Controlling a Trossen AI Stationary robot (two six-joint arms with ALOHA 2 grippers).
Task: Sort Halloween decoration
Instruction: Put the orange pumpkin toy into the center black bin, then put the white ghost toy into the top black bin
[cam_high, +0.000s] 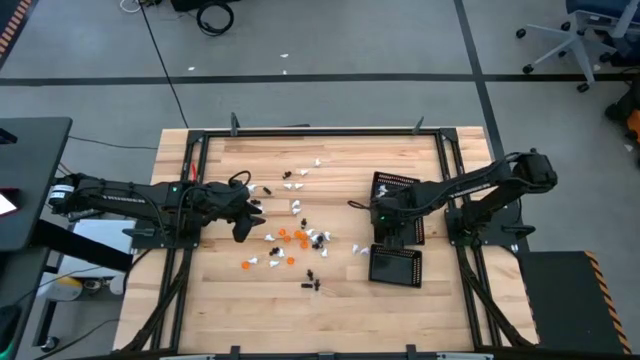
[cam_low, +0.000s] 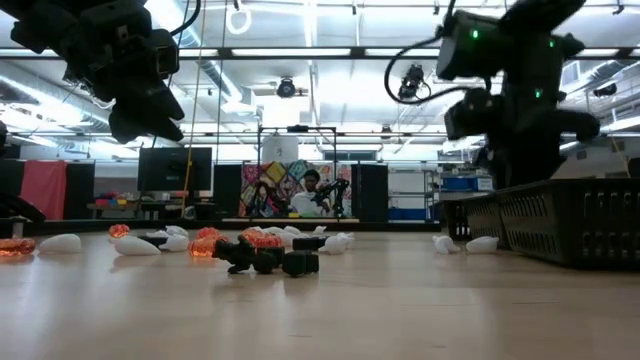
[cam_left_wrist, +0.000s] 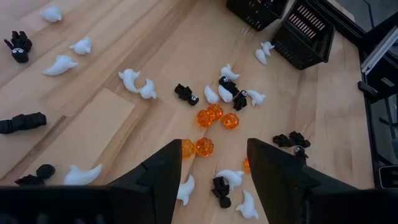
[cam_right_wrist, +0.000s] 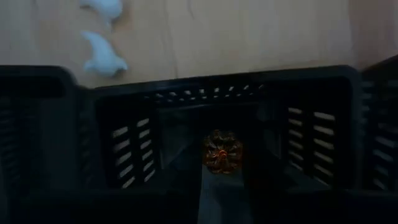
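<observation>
Looking at the trinket pile (cam_high: 296, 238): white ghosts (cam_left_wrist: 138, 83), orange pumpkins (cam_left_wrist: 214, 117) and black pieces (cam_left_wrist: 22, 122) lie scattered loose mid-table, left of the trays. One orange pumpkin (cam_right_wrist: 222, 151) sits inside the middle mesh tray (cam_right_wrist: 186, 93), right under your right gripper (cam_high: 383, 215); whether that gripper's fingers are spread or closed, you can't tell from here. Two white ghosts (cam_right_wrist: 102, 59) lie just outside that tray wall. Your left gripper (cam_left_wrist: 211, 171) hovers above the pile, fingers partly open, holding nothing, pumpkins and ghosts in the gap below. Another tray (cam_high: 396, 265) lies nearer the front edge. A person (cam_low: 311, 190) is in the room behind.
</observation>
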